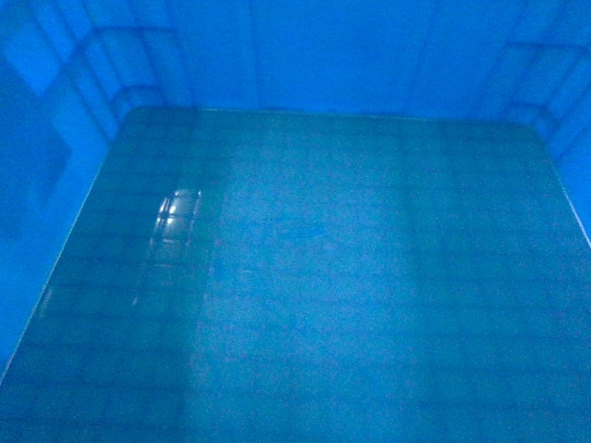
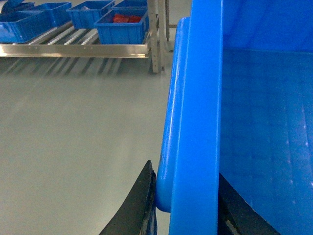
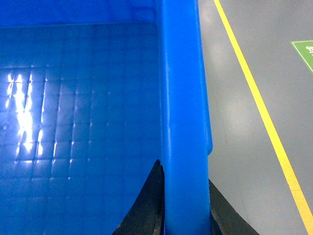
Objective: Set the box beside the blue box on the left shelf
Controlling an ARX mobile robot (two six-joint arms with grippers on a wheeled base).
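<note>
The box (image 1: 305, 277), a large blue crate, fills the head view; only its grid-patterned floor and ribbed inner walls show there. In the left wrist view my left gripper (image 2: 186, 196) is shut on the box's left rim (image 2: 200, 98), one black finger outside and one inside. The right wrist view has my right gripper (image 3: 185, 196) shut on the right rim (image 3: 181, 98) in the same way. Far off at the upper left stands a roller shelf (image 2: 73, 50) carrying several blue boxes; the nearest one (image 2: 122, 29) holds red items. Which of them is the task's blue box I cannot tell.
Grey floor (image 2: 73, 137) lies between me and the shelf. A metal shelf post (image 2: 156, 34) stands at the shelf's right end. On the right, a yellow floor line (image 3: 259, 98) and a green floor marking (image 3: 304, 51) run past the box.
</note>
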